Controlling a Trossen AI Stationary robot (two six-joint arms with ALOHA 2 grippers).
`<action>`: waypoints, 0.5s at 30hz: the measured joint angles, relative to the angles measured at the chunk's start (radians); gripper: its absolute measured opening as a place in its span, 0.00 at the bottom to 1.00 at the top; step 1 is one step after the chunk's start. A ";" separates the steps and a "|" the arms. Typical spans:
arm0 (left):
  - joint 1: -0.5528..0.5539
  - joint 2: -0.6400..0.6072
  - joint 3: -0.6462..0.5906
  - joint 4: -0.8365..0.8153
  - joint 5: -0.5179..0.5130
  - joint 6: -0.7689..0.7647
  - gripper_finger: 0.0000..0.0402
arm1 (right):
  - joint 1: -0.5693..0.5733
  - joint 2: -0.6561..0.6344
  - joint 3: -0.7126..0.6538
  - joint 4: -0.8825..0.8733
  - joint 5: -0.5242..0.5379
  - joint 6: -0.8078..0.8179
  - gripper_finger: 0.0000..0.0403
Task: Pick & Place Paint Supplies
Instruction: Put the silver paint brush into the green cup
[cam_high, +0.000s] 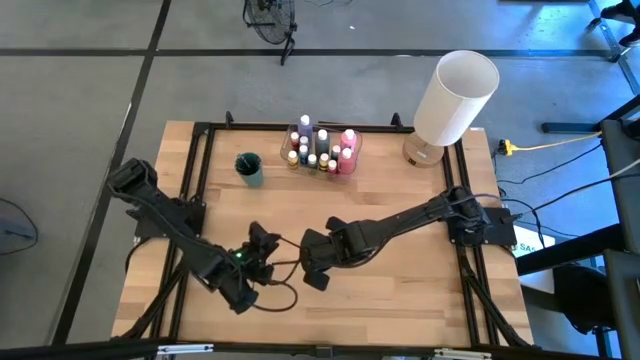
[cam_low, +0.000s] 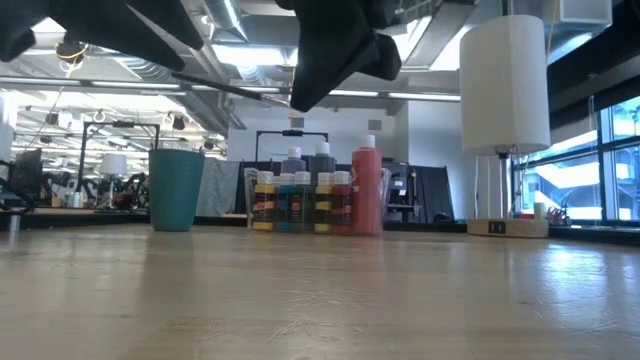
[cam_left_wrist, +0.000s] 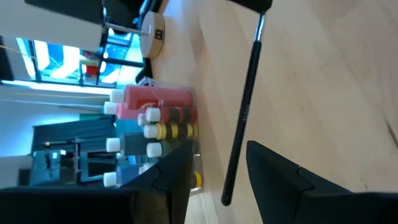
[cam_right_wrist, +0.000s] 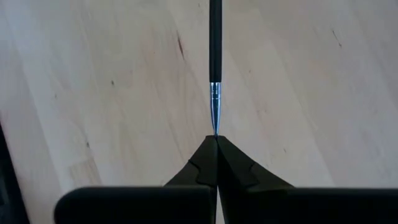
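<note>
Near edge of the table (cam_high: 400, 290): both arms meet over the front-centre, above the wood.

Right gripper (cam_right_wrist: 216, 140) is clamped tight on the bristle end of a paintbrush (cam_right_wrist: 215, 43), fingertips pinched together right at the silver ferrule. The dark handle sticks straight out away from it, off the table surface.

Left gripper (cam_left_wrist: 217, 165) sits just beside it, jaws part-open with the free end of the brush handle between them. From the wrist view the fingers (cam_left_wrist: 283, 180) stand either side of the handle with a gap; can't tell for sure whether either one touches it. So the brush spans between the two grippers, held by the right one only as far as I can see.

Low view: brush is a thin dark line up in the air, well clear of the tabletop.

Farther back, left of centre: teal cup (cam_high: 249, 168), upright, standing alone.

Beside it toward the middle: clear container (cam_high: 296, 155) packed with paint bottles (cam_high: 322, 150), all upright, pale caps up. Tall red one at the right end, yellow-and-dark labelled ones in front.

Back right corner: large white cylinder (cam_high: 455, 96) on a round wooden base, well apart from the bottles.
</note>
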 joint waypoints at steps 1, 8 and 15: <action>0.006 0.000 0.000 0.000 0.008 0.001 0.36 | 0.000 0.000 0.000 0.000 0.001 -0.001 0.00; 0.032 0.000 0.000 0.000 0.093 0.001 0.36 | 0.000 0.000 0.000 -0.001 0.011 -0.008 0.00; 0.032 -0.001 0.000 0.000 0.088 0.013 0.36 | 0.000 0.000 0.000 0.007 0.011 -0.028 0.00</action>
